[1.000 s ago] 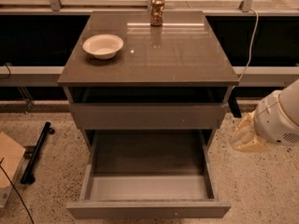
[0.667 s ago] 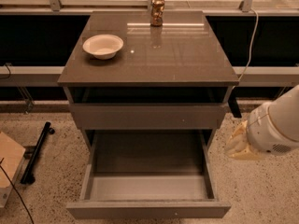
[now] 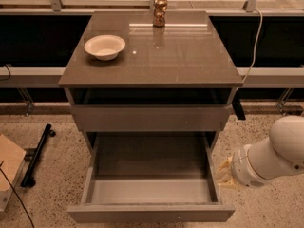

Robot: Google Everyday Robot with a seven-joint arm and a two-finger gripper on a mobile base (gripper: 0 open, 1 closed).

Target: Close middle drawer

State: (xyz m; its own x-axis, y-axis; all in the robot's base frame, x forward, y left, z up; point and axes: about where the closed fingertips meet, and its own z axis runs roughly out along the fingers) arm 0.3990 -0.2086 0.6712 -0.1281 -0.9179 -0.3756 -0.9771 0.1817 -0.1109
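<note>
The middle drawer (image 3: pixel 151 190) is pulled far out toward me, low on the cabinet. Its flat, handle-less front panel (image 3: pixel 152 213) is nearest the bottom edge of the view, and its lighter grey floor is bare. My gripper (image 3: pixel 226 175) is on the end of the white arm (image 3: pixel 275 158), which comes in from the right. The gripper is just outside the drawer's right side wall, close beside it and near its front half. I cannot tell whether it touches the wall.
Above the open drawer is a taller grey-brown drawer front (image 3: pixel 151 118). On the cabinet top (image 3: pixel 190 61) stand a white bowl (image 3: pixel 104 46) and a can (image 3: pixel 159 11). A black bar (image 3: pixel 37 154) and a cardboard piece (image 3: pixel 8 163) lie on the floor to the left. A white cable (image 3: pixel 256 37) hangs at the right.
My arm and gripper have moved down and to the left, closer to the open drawer's right side. The drawer has not moved.
</note>
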